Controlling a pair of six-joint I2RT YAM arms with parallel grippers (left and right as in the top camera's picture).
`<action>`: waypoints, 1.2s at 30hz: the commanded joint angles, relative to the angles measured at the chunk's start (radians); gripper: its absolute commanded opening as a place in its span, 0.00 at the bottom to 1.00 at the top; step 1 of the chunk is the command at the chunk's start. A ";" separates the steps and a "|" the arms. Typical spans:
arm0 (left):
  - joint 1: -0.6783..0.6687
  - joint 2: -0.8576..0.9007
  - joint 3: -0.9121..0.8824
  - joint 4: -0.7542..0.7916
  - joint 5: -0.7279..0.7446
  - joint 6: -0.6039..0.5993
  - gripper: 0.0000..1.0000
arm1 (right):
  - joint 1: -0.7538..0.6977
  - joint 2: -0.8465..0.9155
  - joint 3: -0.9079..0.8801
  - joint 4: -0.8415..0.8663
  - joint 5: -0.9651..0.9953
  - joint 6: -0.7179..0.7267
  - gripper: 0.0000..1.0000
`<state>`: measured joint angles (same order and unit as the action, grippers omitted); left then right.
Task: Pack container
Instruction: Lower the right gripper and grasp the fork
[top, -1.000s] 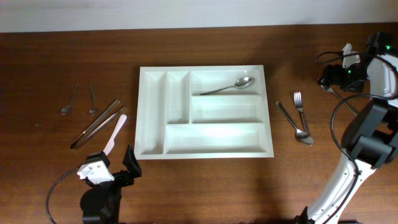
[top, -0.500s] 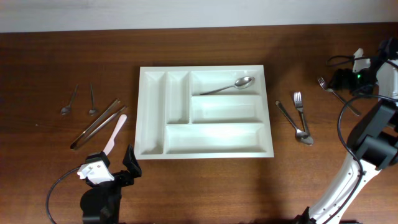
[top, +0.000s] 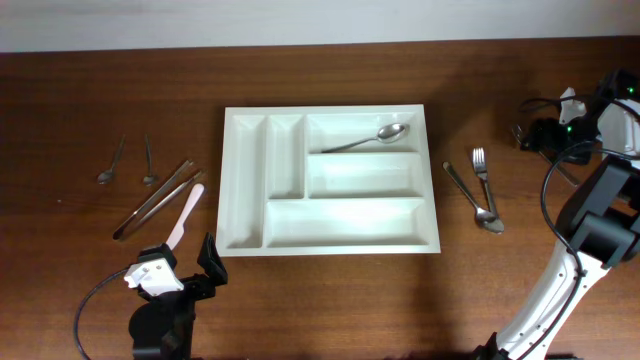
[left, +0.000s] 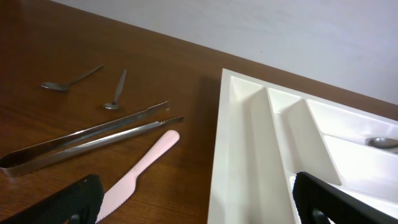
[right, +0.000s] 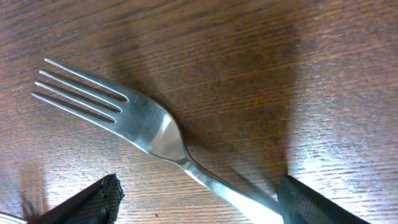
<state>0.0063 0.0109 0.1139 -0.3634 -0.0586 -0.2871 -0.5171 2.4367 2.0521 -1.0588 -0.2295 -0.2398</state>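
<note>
The right gripper (right: 196, 198) stands with its jaws spread, one finger on either side of a fork (right: 149, 130) lying flat on the table (right: 280, 62). The fork's handle runs toward the right-hand finger; it may touch that pad, but the wrist view is too tight to say. Its tines point away past the fingertips, over bare wood.

The left gripper (left: 205, 202) is wide open above the table's near edge. A pink knife (left: 140, 171) lies just ahead of its left finger, with tongs (left: 93, 137) beyond that and two small spoons (left: 93, 87) farther off. The container (left: 217, 162) lies ahead of the right finger, its near left corner closest. Open wood separates the knife from the container's rim.

One spoon (top: 370, 138) lies in the container's far long compartment.

Compared with a second ago, the right gripper has moved down closer to the table and now sits over the fork. The left arm has not moved.
</note>
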 joint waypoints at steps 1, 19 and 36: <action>0.003 -0.006 -0.003 -0.001 0.011 0.015 0.99 | 0.010 0.011 -0.047 -0.008 0.001 0.040 0.79; 0.003 -0.006 -0.003 -0.001 0.011 0.015 0.99 | 0.087 0.011 -0.141 -0.034 0.145 0.354 0.59; 0.003 -0.006 -0.003 -0.001 0.011 0.015 0.99 | 0.101 0.013 -0.181 0.079 0.216 0.354 0.16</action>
<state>0.0063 0.0109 0.1139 -0.3634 -0.0586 -0.2871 -0.4301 2.3886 1.9385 -0.9920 -0.0101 0.1059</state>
